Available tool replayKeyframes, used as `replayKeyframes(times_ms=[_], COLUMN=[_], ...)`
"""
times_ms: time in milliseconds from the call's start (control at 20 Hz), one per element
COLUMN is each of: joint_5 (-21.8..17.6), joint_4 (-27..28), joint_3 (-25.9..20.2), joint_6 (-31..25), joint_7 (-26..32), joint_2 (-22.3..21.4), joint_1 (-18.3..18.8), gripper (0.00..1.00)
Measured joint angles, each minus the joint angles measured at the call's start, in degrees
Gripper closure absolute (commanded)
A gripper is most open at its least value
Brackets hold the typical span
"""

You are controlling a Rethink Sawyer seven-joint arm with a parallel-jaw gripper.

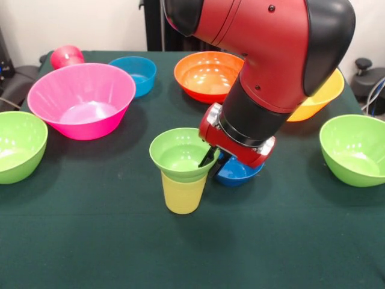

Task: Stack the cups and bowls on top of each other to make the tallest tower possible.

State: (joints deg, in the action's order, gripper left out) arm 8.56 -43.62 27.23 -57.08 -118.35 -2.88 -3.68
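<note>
A small lime green glossy plastic bowl (180, 154) sits in the mouth of an upright pale yellow plastic cup (183, 192) near the middle of the dark green tablecloth (90, 241), making a two-piece tower. The red and black arm's gripper (212, 160) reaches down at the bowl's right rim, one dark finger (207, 158) inside the bowl and the other seemingly outside it, so the pincer looks pinched on the thin rim wall, though the outer finger is largely hidden. Just behind the gripper lies a small dark blue plastic bowl (234, 171). Spread around the cloth are a large pink plastic bowl (81, 99), a light blue bowl (137, 73), an orange-red bowl (207, 75), a yellow-orange bowl (319, 96) partly hidden by the arm, two larger lime green bowls at the left edge (18, 144) and right edge (355, 149), and a red plastic cup (66, 56) lying at the far corner. These pieces look light, thin-walled and stiff, with glossy, slippery surfaces; a rim pinch, one finger inside and one outside, seems the natural hold, since the bodies are too wide to span. The narrow cup base probably tips easily, so any sideways drag on letting go of the rim could topple it. Wider bowls would need centring before they are let down.
</note>
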Motion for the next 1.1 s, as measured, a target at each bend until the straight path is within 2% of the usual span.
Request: replayKeyframes(times_ms=[1000, 1050, 1100], joint_5=[0.0, -0.01, -0.01], joint_4=[0.24, 0.22, 0.22], joint_3=[0.01, 0.0, 0.0], joint_6=[0.01, 0.01, 0.01], joint_7=[0.0, 0.0, 0.0], joint_2=[0.12, 0.25, 0.28], joint_1=[0.08, 0.08, 0.08], gripper=[1.0, 0.0, 0.0])
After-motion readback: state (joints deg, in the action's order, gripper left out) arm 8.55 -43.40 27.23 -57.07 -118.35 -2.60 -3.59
